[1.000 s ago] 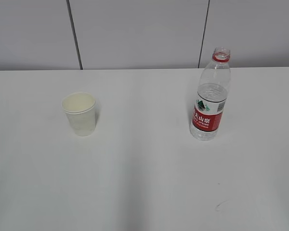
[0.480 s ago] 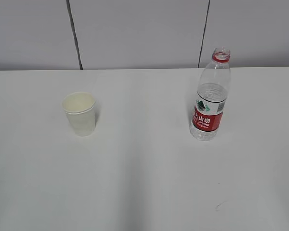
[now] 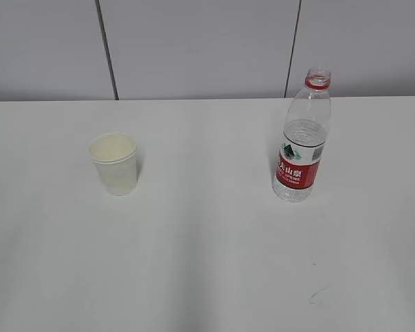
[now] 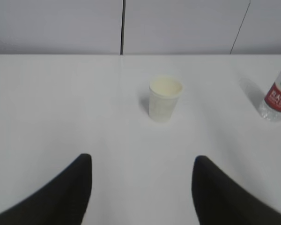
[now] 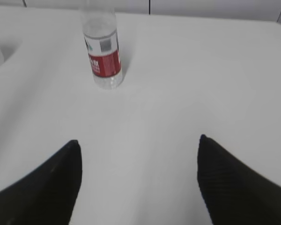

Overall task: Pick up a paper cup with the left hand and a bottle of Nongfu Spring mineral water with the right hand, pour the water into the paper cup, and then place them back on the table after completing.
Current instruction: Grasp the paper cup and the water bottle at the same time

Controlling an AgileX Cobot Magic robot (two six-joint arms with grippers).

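Observation:
A white paper cup (image 3: 114,163) stands upright on the left of the white table (image 3: 207,263). A clear bottle with a red label and an open red-ringed neck (image 3: 302,146) stands upright on the right. Neither arm shows in the exterior view. In the left wrist view the cup (image 4: 165,98) stands ahead of my left gripper (image 4: 143,159), which is open and empty, well short of it; the bottle (image 4: 276,96) shows at the right edge. In the right wrist view my right gripper (image 5: 138,143) is open and empty, short of the bottle (image 5: 103,51), which stands ahead to the left.
A grey panelled wall (image 3: 207,48) with dark vertical seams runs behind the table's far edge. A small dark mark (image 3: 318,294) lies on the table near the front right.

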